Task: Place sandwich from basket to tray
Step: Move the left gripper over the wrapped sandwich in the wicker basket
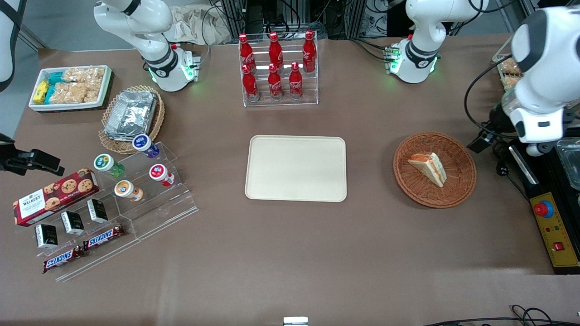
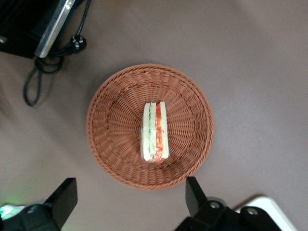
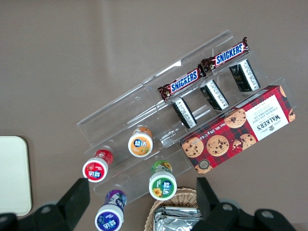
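The sandwich is a white bread wedge with orange, red and green filling. It lies in the round reddish-brown wicker basket toward the working arm's end of the table. In the left wrist view the sandwich lies in the middle of the basket. My gripper hovers high above the basket's edge, open wide and empty, with both black fingertips clear of the rim. The working arm hangs over the table's end beside the basket. The cream-beige tray lies flat and bare at the table's middle; its corner shows in the left wrist view.
A rack of red cola bottles stands farther from the front camera than the tray. A yellow emergency-stop box and black cables lie beside the basket. Acrylic snack steps, a tan basket of foil trays and a white tub lie toward the parked arm's end.
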Controlling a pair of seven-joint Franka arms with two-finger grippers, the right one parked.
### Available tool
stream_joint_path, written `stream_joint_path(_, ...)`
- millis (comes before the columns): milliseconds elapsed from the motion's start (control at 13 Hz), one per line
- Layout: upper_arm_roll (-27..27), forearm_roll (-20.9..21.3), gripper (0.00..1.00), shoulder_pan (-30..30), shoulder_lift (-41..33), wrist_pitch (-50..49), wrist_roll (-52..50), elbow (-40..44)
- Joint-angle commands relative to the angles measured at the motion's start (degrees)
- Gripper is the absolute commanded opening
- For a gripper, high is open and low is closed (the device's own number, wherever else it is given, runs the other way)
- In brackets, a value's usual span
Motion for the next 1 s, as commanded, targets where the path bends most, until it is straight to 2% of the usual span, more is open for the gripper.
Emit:
stream_joint_path(0, -0.1, 0.1, 1.0, -0.2, -3.0, 7.2, -6.6, -8.1)
stream_joint_path(462, 0.0, -2.2, 1.0, -0.3, -0.6, 26.9, -6.9, -23.0)
stream_joint_path(923, 0.0, -2.2, 1.0, -0.2, 7.0, 43.1, -6.9, -29.6)
